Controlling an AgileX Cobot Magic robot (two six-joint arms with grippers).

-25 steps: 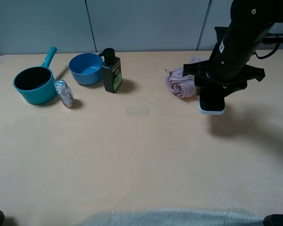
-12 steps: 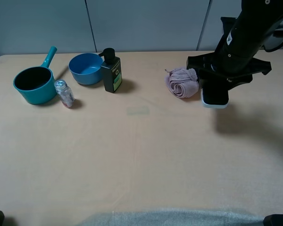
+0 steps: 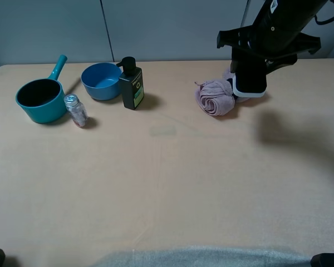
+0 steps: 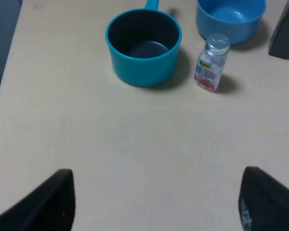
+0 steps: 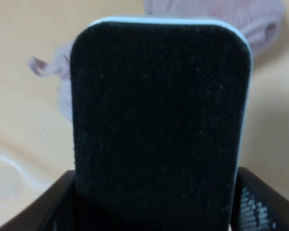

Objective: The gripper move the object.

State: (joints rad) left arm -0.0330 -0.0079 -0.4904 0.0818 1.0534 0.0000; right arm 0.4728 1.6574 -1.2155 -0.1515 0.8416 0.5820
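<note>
Right hand (image 3: 250, 62) around one black-topped block (image 3: 250, 83), near one pink towel (image 3: 215, 98).

Pot (image 3: 42, 114), jar (image 3: 75, 110), bowl (image 3: 98, 89) and bottle (image 3: 131, 86) stand left; towel (image 3: 214, 99) right, object (image 3: 249, 78) just beside it.

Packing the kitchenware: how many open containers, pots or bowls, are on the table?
2: a teal saucepan at far left, a blue bowl beside the pump bottle.
</note>
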